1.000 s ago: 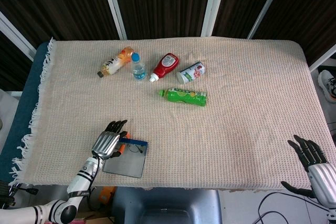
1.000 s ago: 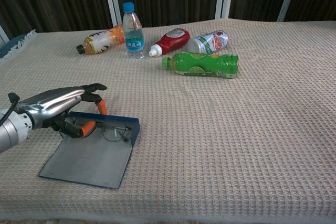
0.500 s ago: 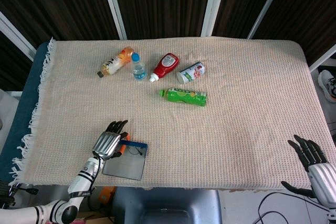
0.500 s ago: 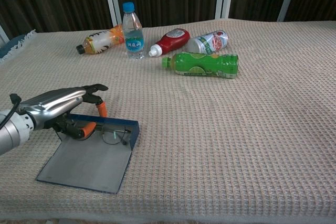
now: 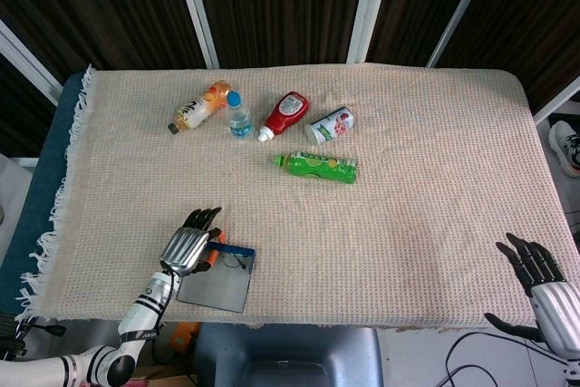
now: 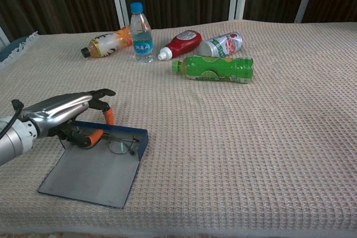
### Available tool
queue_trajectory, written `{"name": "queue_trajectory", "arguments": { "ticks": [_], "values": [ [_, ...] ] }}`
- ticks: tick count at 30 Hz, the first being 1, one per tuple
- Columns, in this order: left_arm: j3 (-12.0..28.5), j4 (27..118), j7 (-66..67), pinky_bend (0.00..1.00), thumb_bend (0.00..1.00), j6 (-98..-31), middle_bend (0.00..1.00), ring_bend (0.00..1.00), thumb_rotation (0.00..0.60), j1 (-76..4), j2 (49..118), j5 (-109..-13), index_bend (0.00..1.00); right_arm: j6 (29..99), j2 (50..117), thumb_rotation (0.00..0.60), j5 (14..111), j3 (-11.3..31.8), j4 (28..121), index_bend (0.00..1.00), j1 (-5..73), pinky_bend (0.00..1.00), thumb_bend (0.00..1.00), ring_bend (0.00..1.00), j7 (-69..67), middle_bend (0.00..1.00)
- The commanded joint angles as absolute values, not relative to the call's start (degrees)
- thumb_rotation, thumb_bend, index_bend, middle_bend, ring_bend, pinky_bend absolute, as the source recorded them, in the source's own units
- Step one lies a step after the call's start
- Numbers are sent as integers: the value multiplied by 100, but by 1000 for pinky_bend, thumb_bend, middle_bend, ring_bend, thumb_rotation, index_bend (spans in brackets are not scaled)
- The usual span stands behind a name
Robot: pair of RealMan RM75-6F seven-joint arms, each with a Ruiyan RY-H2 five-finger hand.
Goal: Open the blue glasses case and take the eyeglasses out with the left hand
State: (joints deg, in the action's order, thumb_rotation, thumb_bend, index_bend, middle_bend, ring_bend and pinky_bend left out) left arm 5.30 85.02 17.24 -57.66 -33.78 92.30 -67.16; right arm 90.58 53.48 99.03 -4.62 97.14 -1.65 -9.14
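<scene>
The blue glasses case (image 6: 89, 171) lies open near the table's front left edge, its grey lid flat toward me and its blue tray (image 6: 143, 140) behind. The eyeglasses (image 6: 119, 145) rest in the tray, thin dark frame with clear lenses. My left hand (image 6: 58, 110) hovers over the tray's left end. An orange-tipped thumb (image 6: 92, 136) is inside the tray by the glasses' left end, and a finger reaches past the back wall. Whether it grips anything is unclear. In the head view the case (image 5: 216, 285) lies beside the left hand (image 5: 186, 244). My right hand (image 5: 542, 280) hangs off the front right corner, fingers spread.
At the back lie an orange juice bottle (image 5: 199, 108), a ketchup bottle (image 5: 286, 114), a can (image 5: 330, 124) and a green bottle (image 5: 317, 166); a water bottle (image 5: 239, 116) stands upright among them. The case's lid reaches close to the table's front edge (image 5: 272, 322).
The case has slid slightly toward the front edge and left together with my left hand. The glasses stay in the tray. The right hand has not moved.
</scene>
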Motion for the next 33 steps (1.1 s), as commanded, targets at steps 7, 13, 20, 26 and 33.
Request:
{"name": "queue_trajectory", "arguments": {
  "ticks": [7, 13, 20, 26, 33],
  "values": [
    [550, 8529, 1677, 0, 470, -5803, 0, 0, 600, -3370, 9230, -6745, 472, 9064, 5344, 600, 9903, -461, 9712, 0, -166, 0, 176, 0, -924, 0],
    [597, 8540, 1613, 0, 468, -5827, 0, 0, 600, -3366, 9241, -6727, 468, 9066, 5343, 600, 9900, -459, 9712, 0, -166, 0, 176, 0, -929, 0],
    [753, 8486, 1443, 0, 470, -6024, 4, 0, 600, -3336, 9386, -6734, 468, 9065, 5340, 600, 9906, -461, 9716, 0, -164, 0, 176, 0, -933, 0],
    [985, 8263, 1213, 0, 471, -6248, 13, 0, 600, -3311, 9642, -6674, 458, 9089, 5329, 600, 9915, -464, 9706, 0, -172, 0, 176, 0, -971, 0],
    [1209, 8010, 905, 0, 474, -6505, 12, 0, 600, -3283, 9876, -6707, 437, 9099, 5318, 600, 9922, -466, 9696, 0, -173, 0, 176, 0, -1003, 0]
  ]
}}
